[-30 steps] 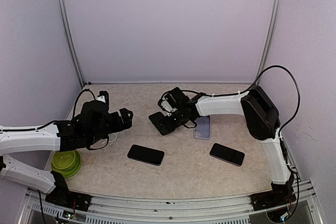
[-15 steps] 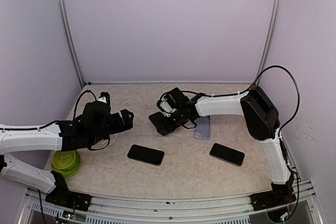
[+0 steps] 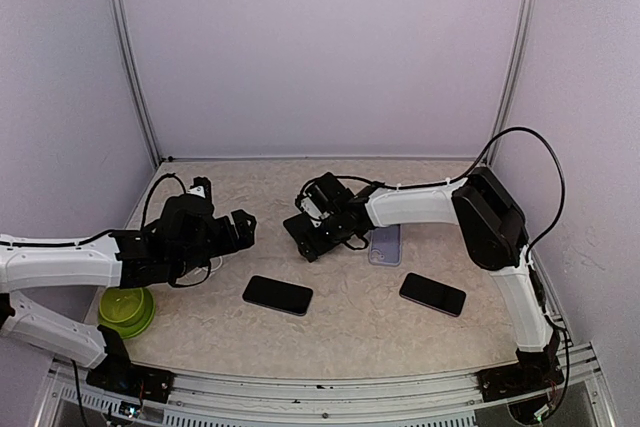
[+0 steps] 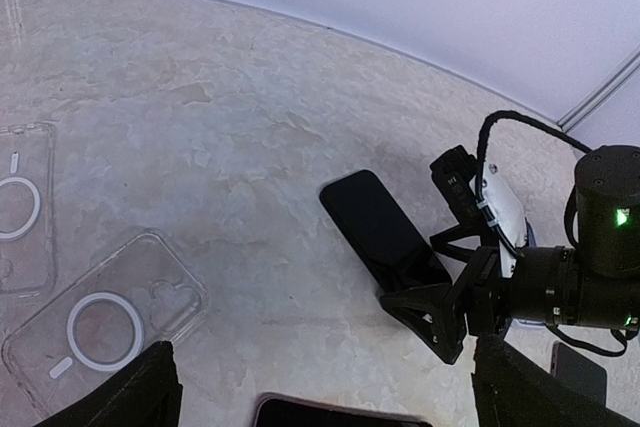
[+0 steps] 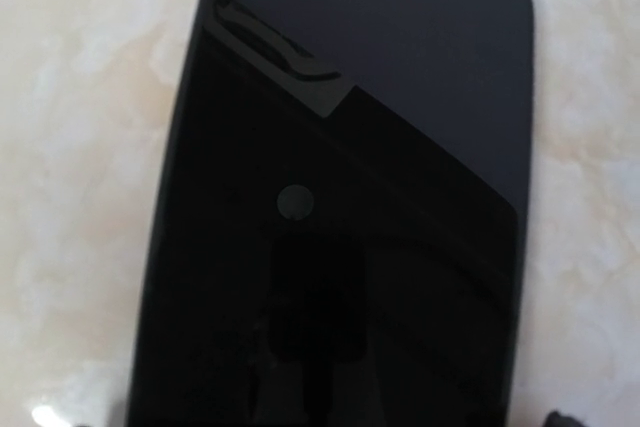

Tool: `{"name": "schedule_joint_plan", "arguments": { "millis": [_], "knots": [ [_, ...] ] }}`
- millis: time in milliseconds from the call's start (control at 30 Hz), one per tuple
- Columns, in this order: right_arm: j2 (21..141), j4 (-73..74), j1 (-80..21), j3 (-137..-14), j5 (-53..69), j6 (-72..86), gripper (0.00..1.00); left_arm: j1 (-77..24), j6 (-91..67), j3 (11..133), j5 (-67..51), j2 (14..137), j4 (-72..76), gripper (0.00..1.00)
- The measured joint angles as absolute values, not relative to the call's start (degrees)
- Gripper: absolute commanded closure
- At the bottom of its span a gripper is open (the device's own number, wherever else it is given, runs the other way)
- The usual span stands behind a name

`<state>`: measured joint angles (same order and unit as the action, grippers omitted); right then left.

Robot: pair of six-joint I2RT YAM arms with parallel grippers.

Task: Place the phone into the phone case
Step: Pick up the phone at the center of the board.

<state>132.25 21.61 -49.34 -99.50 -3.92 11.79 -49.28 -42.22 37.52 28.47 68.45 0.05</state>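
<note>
A black phone (image 3: 303, 230) lies flat on the table, screen up, and fills the right wrist view (image 5: 340, 197). My right gripper (image 3: 320, 238) is low over the phone's near end with its jaws wide on either side of it, open; the left wrist view shows the same (image 4: 455, 312). Two clear phone cases (image 4: 105, 322) (image 4: 20, 209) lie flat on the table below my left gripper (image 4: 320, 409). That gripper (image 3: 238, 228) hovers open and empty to the left of the phone.
Two more black phones (image 3: 277, 294) (image 3: 432, 294) lie nearer the front. A lilac phone-shaped item (image 3: 385, 243) lies right of my right gripper. A green bowl (image 3: 125, 309) stands at the front left. Walls close in on the sides and the back.
My right gripper has edged a little to the left over the phone. My left gripper has hardly moved. The phones have not moved.
</note>
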Motion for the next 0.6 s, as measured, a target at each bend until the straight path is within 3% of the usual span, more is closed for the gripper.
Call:
{"name": "schedule_joint_plan", "arguments": {
  "millis": [333,467,533,600],
  "knots": [
    [132.49,21.67,-49.91,-99.57,-5.82,12.03,0.15,-49.28,-42.87,36.56,28.47,68.53,0.4,0.01],
    [132.55,21.5,-50.15,-99.59,-6.07,12.47,0.27,-49.28,-43.11,36.56,28.47,68.53,0.4,0.01],
    [132.55,21.39,-50.17,-99.59,-6.22,12.45,0.39,-49.28,-43.18,36.56,28.49,68.53,0.4,0.01],
    [132.55,21.1,-50.19,-99.59,-6.28,12.51,0.38,-49.28,-43.22,36.56,28.49,68.53,0.4,0.01]
  ]
}}
